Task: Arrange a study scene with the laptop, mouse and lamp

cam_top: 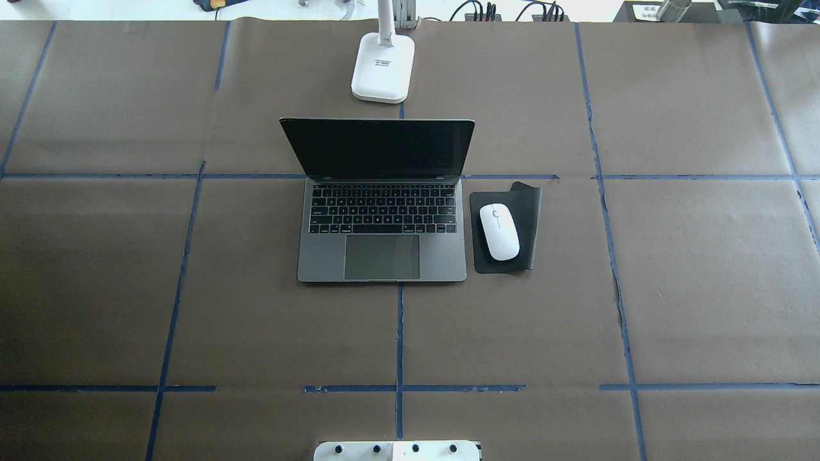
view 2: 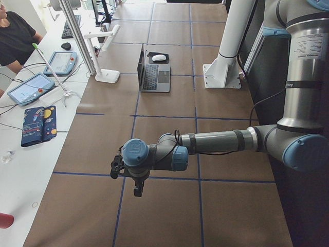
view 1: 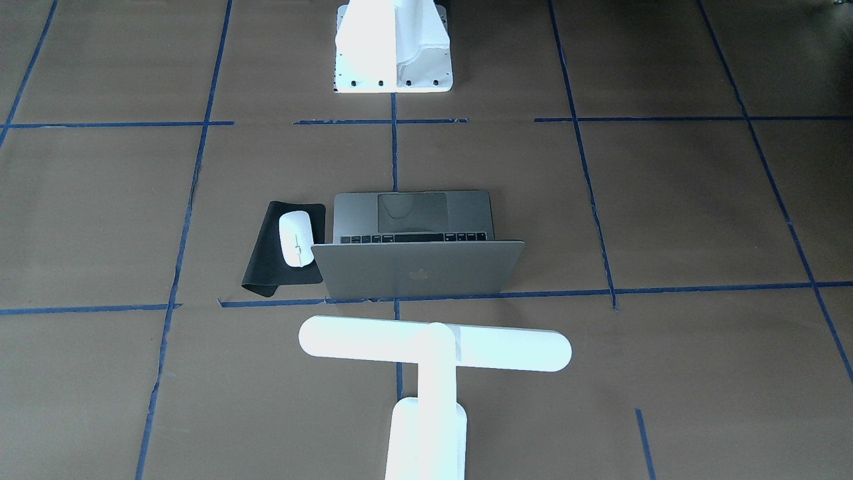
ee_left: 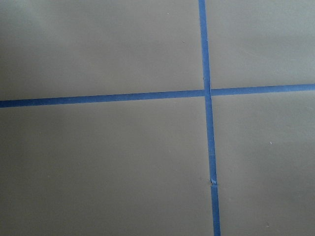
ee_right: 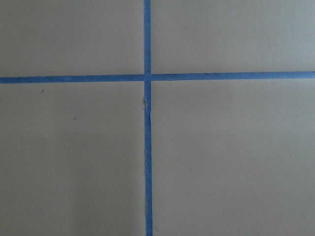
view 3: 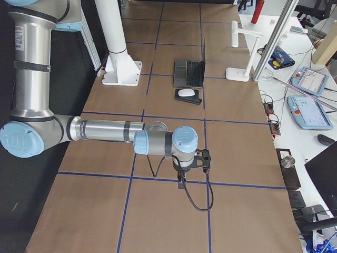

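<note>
The thin space-grey metal laptop [cam_top: 382, 211] stands open at mid-table. The small glossy white oval mouse [cam_top: 500, 232] lies on a flat black mat [cam_top: 530, 198] just beside the laptop, and the bright white T-shaped lamp [cam_top: 382, 67] stands behind the screen. The left gripper [view 2: 138, 191] and the right gripper [view 3: 180, 182] hang over brown paper [cam_top: 705, 288], well apart from these things. I cannot tell whether the grippers are open or closed.

The thin space-grey metal laptop [cam_top: 381, 256] has a smooth matt shell and a glossy dark screen. At its 3 o'clock, the small glossy white oval plastic mouse [cam_top: 500, 232] lies on a flat black matt mat [cam_top: 528, 205], possibly rubber. The bright white T-shaped lamp [view 1: 433, 347] looks like smooth plastic. Matt brown paper covers the surface [cam_top: 705, 288], lined with blue tape [cam_top: 399, 333].
</note>
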Controlling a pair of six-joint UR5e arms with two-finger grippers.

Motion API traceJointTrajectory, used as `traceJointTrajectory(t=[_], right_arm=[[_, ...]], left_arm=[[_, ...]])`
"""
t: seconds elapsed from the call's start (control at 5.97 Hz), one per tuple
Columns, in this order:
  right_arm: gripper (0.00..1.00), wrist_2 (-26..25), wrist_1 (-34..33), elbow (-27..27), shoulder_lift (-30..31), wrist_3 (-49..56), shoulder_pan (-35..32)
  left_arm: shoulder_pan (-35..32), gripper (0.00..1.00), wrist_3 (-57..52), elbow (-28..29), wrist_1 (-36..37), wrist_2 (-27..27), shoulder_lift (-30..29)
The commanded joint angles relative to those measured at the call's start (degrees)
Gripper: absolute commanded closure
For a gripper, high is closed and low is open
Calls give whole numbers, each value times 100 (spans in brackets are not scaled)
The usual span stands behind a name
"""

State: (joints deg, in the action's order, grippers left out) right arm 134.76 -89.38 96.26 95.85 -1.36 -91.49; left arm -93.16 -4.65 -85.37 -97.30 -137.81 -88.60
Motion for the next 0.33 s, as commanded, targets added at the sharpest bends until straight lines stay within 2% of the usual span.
traceJointTrajectory(t=[0.0,0.17], right_arm=[[0,6,165,-19,-5,-119,0],[0,-3,245,-54,4,-119,0]], left_arm=[[0,0,-1,3,-8,0,10],[0,0,-1,3,-17,0,10]])
